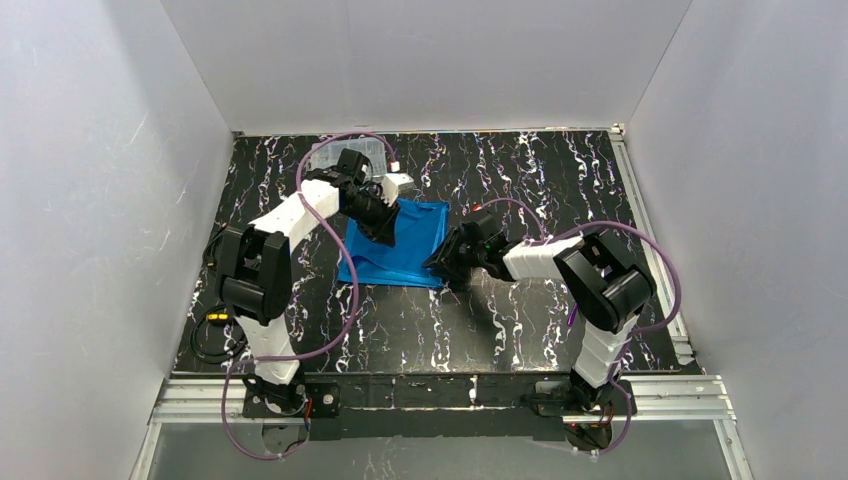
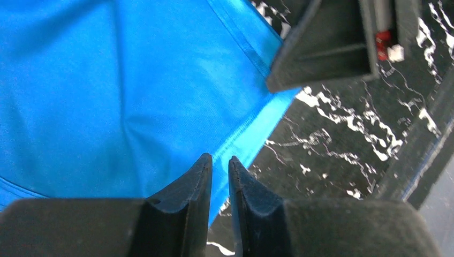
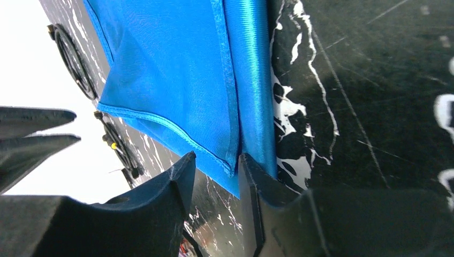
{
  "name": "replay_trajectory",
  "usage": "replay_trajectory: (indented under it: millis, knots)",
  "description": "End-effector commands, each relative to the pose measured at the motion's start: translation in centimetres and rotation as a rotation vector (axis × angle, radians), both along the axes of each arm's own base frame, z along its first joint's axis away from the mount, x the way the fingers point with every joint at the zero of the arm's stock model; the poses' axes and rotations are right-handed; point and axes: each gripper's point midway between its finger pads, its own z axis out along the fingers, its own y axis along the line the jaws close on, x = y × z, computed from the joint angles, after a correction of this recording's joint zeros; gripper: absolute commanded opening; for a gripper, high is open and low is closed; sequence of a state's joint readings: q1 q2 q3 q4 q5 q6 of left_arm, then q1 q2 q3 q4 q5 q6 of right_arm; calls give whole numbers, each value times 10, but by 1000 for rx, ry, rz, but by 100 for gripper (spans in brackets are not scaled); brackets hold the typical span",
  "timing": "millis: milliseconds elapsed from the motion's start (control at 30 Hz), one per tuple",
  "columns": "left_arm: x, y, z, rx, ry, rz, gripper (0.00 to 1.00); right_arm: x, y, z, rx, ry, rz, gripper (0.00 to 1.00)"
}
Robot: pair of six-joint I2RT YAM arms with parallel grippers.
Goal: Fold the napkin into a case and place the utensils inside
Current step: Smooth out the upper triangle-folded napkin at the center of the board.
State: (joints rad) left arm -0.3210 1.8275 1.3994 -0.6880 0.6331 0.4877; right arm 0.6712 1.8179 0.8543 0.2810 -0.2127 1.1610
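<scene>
Napkin (image 3: 176, 69) corner between right pincer (image 3: 217, 176) jaws

This is a lab test cell: plain white panels (image 1: 90, 200) wall in a black, white-veined surface (image 1: 540, 180) at 9, 12 and 3 o'clock, and two cabled robot arms stand bolted to an aluminium rail (image 1: 440, 398) at 6 o'clock.
</scene>
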Motion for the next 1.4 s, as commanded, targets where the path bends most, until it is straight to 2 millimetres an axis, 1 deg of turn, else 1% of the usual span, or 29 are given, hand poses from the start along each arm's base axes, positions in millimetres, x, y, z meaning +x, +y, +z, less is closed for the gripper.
replay_trajectory:
  millis: [0, 33, 133, 200, 300, 400, 500, 667, 733, 800, 900, 1133, 1367]
  knots:
    - [42, -5, 1, 7, -110, 142, 16, 3, -16, 12, -25, -14, -32, 45]
    - [45, -4, -2, 18, -112, 161, 16, 6, -18, 14, -35, -22, -36, 46]
    - [50, 3, -18, 75, -89, 188, 15, 12, -21, 15, -42, -28, -35, 47]
    - [45, 8, -34, 115, -51, 183, 15, 13, -18, 13, -30, -18, -30, 47]
    - [34, 13, -50, 144, -21, 154, 13, 14, -13, 9, -20, -12, -21, 47]
    - [24, 16, -59, 150, 10, 143, 13, 18, -10, 9, -17, -17, -16, 47]
    - [19, 18, -66, 162, 14, 137, 13, 20, -7, 10, -8, -23, -7, 48]
    - [18, 21, -72, 173, 17, 125, 12, 20, -9, 13, -6, -27, -10, 47]
    - [18, 21, -73, 178, 19, 120, 12, 24, -12, 20, -9, -43, -15, 47]
    - [17, 21, -74, 178, 21, 116, 11, 28, -14, 32, -19, -79, -15, 47]
    - [17, 22, -75, 181, 21, 116, 11, 30, -10, 37, -11, -86, -8, 47]
    - [13, 22, -77, 183, 34, 112, 11, 20, -2, 17, 22, -52, -1, 46]
    - [14, 24, -76, 192, 33, 109, 10, 20, 2, 6, 21, -40, 8, 46]
